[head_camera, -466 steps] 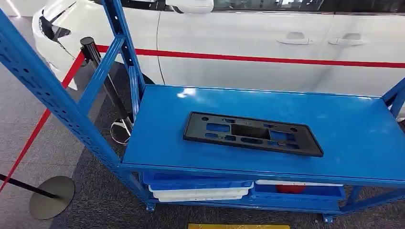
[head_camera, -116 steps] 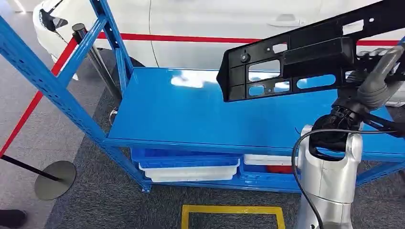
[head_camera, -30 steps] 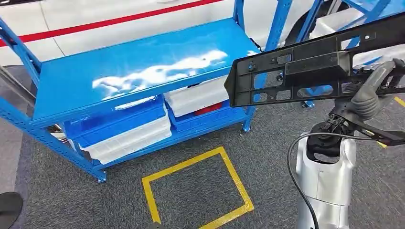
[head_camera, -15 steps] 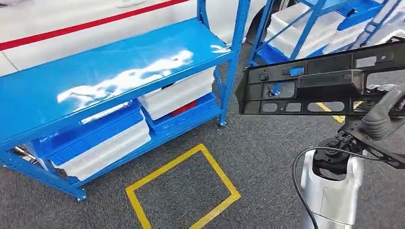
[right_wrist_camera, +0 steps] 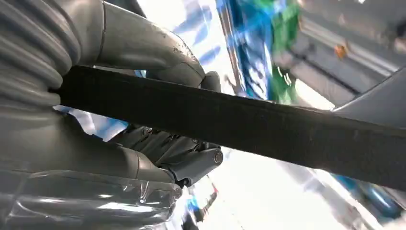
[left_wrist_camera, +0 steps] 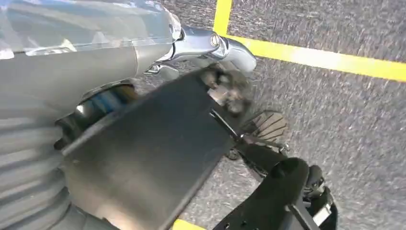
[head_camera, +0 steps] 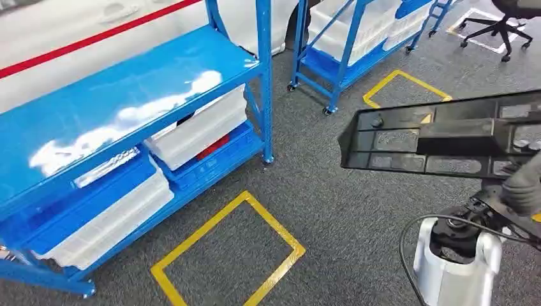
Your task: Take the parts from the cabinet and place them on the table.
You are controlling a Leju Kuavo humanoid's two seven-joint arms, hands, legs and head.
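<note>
- Black plastic part (head_camera: 440, 140), a long slotted panel, is held in the air over the grey carpet (head_camera: 332, 210), lying flat with its long axis across the head view.
- Right hand (right_wrist_camera: 158, 139) grips its edge, thumb above, fingers beneath.
- Left hand (left_wrist_camera: 95, 91) hangs over the carpet; its state is unclear.
- Blue cabinet (head_camera: 127, 95) stands well apart, left.

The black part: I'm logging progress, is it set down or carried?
Carried. The black part hangs above the carpet, gripped by the right hand.
</note>
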